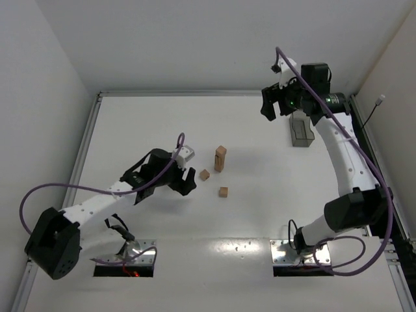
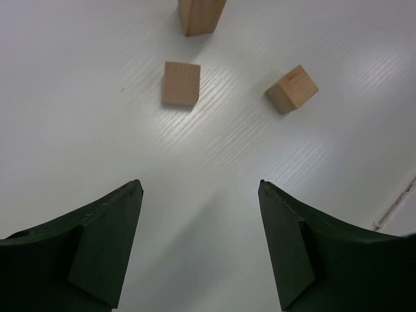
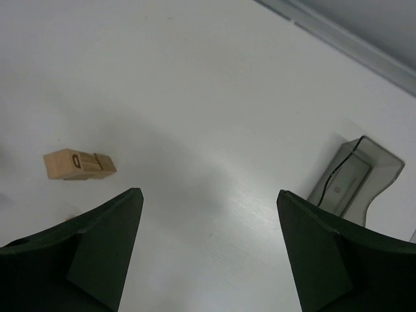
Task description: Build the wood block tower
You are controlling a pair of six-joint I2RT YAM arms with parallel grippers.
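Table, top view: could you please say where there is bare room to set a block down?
Bare: the stretch between the tower and the bin, and the far-left corner of the table. Crowded: beside the tower, where two cubes lie ahead of the left gripper.

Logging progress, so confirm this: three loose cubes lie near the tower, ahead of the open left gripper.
Not quite: two loose cubes, not three, lie near the tower, ahead of the open left gripper. The left wrist view shows it.
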